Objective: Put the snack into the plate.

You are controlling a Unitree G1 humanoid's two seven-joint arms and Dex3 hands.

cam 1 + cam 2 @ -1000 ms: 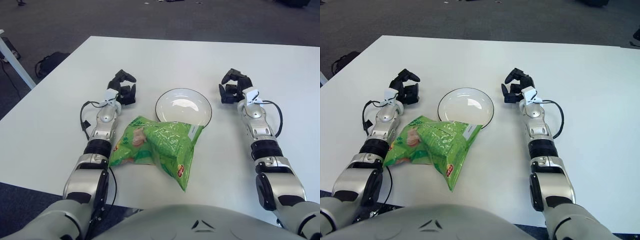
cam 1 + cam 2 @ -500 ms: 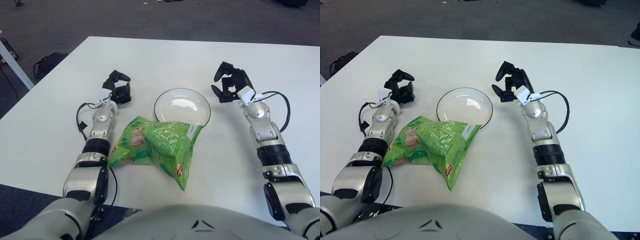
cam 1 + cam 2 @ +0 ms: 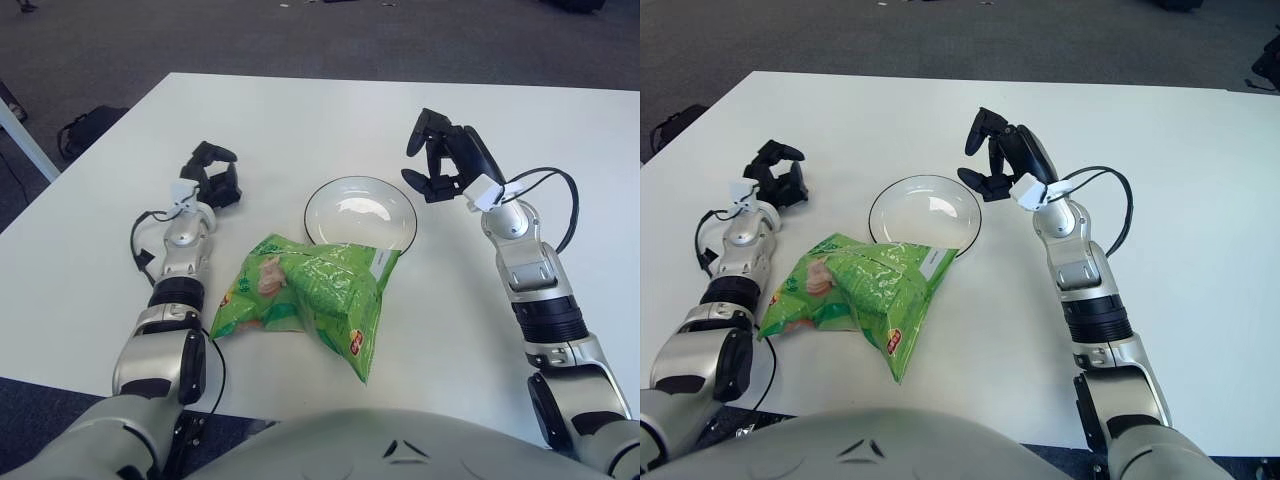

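We saw a green snack bag [image 3: 310,298] lying flat on the white table [image 3: 300,110], on the near side. Its far edge covered the near rim of the plate [image 3: 360,211], so we could not see that bit of the plate. The picture and words on the bag were too small for us to read. Our own body hid the near edge of the table.

Our right hand [image 3: 443,160] was up in the air, just to the right of the plate's far side. Its fingers [image 3: 424,125] were curled in and held nothing. The bag was well apart from them, nearer and to the left.

Our left hand [image 3: 212,180] was to the left of the plate and farther away than the bag. Its fingers were curled in and held nothing, and did not touch the bag.
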